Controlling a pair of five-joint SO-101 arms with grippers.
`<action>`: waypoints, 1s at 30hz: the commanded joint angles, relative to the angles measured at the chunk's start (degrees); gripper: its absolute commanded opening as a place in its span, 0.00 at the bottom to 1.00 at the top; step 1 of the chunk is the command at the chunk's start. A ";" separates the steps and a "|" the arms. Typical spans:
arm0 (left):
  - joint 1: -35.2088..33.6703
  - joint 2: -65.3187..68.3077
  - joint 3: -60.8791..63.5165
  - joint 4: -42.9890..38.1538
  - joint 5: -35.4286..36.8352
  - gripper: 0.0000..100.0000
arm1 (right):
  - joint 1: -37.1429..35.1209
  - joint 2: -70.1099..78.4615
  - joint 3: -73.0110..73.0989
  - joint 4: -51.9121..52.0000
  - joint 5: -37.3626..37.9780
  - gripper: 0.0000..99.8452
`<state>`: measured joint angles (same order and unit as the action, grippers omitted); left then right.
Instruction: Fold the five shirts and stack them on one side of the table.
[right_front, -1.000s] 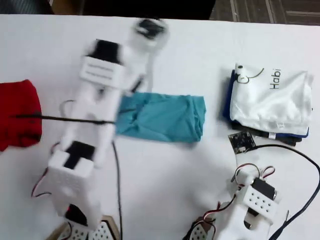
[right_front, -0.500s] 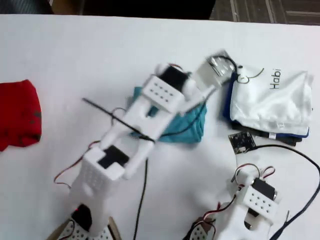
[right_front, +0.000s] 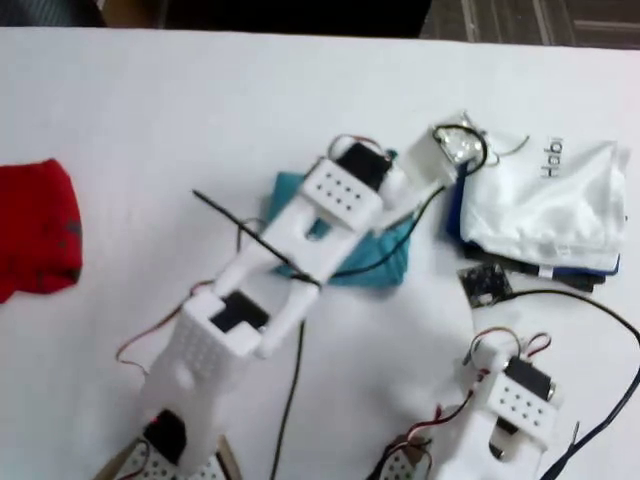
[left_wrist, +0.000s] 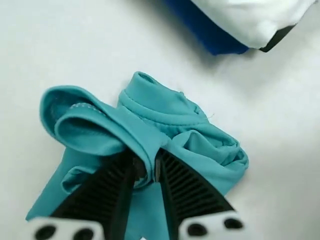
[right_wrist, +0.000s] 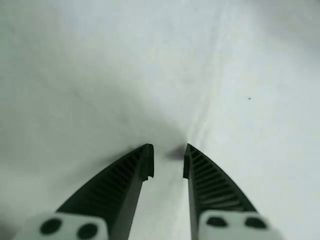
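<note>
My left gripper (left_wrist: 146, 162) is shut on a bunched fold of the teal shirt (left_wrist: 175, 120). In the high view the left arm (right_front: 335, 195) lies across the teal shirt (right_front: 375, 262), its wrist at the shirt's right end, close to the stack. The stack has a folded white shirt (right_front: 545, 205) on top of blue and black ones. A blue edge (left_wrist: 200, 27) of the stack lies just beyond the teal cloth. A red shirt (right_front: 35, 225) sits at the table's left edge. My right gripper (right_wrist: 168, 150) hangs over bare table, open by a narrow gap, holding nothing.
The right arm (right_front: 515, 400) stands at the front right with a black cable (right_front: 600, 310) looping around it. A small black circuit board (right_front: 483, 283) lies just in front of the stack. The far edge of the white table (right_front: 200, 90) is bare.
The left arm swung right across the teal shirt to its right end and closed on it. The shirt is now bunched up toward the stack. The right arm stayed put.
</note>
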<state>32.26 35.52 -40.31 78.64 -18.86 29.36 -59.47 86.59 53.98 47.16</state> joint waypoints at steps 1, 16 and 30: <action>0.44 -0.70 -3.65 -1.05 -0.26 0.03 | 0.13 -1.10 -0.18 -0.75 -0.62 0.11; -2.02 -2.20 -5.23 2.46 -0.26 0.22 | 0.13 -1.10 -0.18 -0.75 -0.62 0.11; -36.13 -8.88 -16.92 23.74 0.09 0.03 | -1.36 -1.10 -0.26 -1.36 -0.44 0.08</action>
<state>4.84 31.21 -57.54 100.09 -18.77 29.19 -59.47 86.77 53.63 47.16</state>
